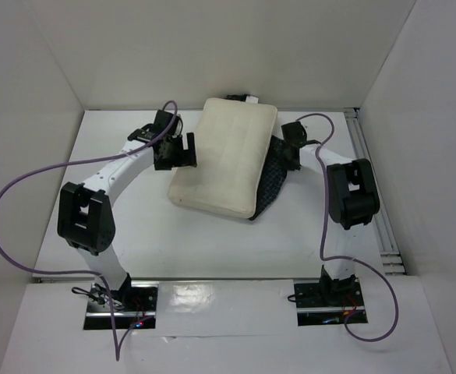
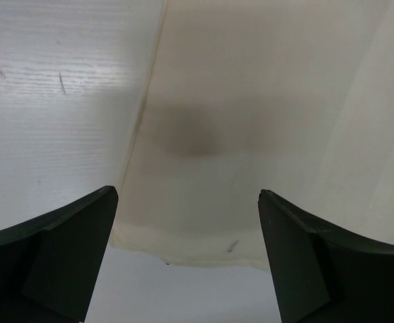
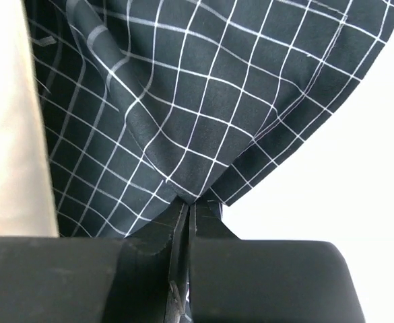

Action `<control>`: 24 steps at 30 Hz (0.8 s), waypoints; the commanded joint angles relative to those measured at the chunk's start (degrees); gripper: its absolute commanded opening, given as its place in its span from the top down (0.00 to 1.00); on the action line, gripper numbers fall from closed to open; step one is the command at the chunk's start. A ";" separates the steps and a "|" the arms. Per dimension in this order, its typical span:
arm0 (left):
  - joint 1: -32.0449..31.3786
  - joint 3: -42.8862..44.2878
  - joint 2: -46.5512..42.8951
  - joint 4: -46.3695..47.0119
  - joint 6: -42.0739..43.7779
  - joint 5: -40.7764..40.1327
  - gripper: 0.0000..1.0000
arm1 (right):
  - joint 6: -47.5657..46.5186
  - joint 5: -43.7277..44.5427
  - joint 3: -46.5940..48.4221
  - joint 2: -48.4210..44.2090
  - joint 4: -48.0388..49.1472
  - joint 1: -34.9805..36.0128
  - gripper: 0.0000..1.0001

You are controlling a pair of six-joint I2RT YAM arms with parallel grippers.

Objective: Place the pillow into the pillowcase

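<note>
The cream pillow [image 1: 226, 156] lies at the back middle of the table, on top of the dark checked pillowcase [image 1: 273, 183], which shows along the pillow's right edge and behind its far edge. My left gripper [image 1: 182, 150] is open at the pillow's left edge; in the left wrist view its fingers [image 2: 72, 252] straddle the pillow's corner [image 2: 203, 168] without touching it. My right gripper [image 1: 288, 152] is shut on a pinch of the pillowcase [image 3: 183, 114] and lifts it; the pillow's edge [image 3: 11, 128] shows at left.
White walls enclose the table on three sides. A metal rail [image 1: 374, 195] runs along the right edge. Purple cables [image 1: 25, 183] loop from both arms.
</note>
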 commanded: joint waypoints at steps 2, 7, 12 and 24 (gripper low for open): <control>0.66 3.82 -0.01 -1.41 -0.82 1.36 0.00 | -1.14 5.53 3.70 -7.14 -3.83 0.31 1.00; 0.66 4.42 0.60 -1.41 -0.21 1.36 0.00 | -1.76 9.74 6.42 -18.37 -6.20 0.84 1.00; 0.66 4.96 1.13 -1.41 -0.21 2.84 0.00 | -1.76 11.60 9.41 -25.33 -10.16 1.37 1.00; -1.71 8.47 4.03 2.19 -1.88 12.77 0.02 | -5.71 10.98 32.17 -26.76 -15.79 1.37 1.00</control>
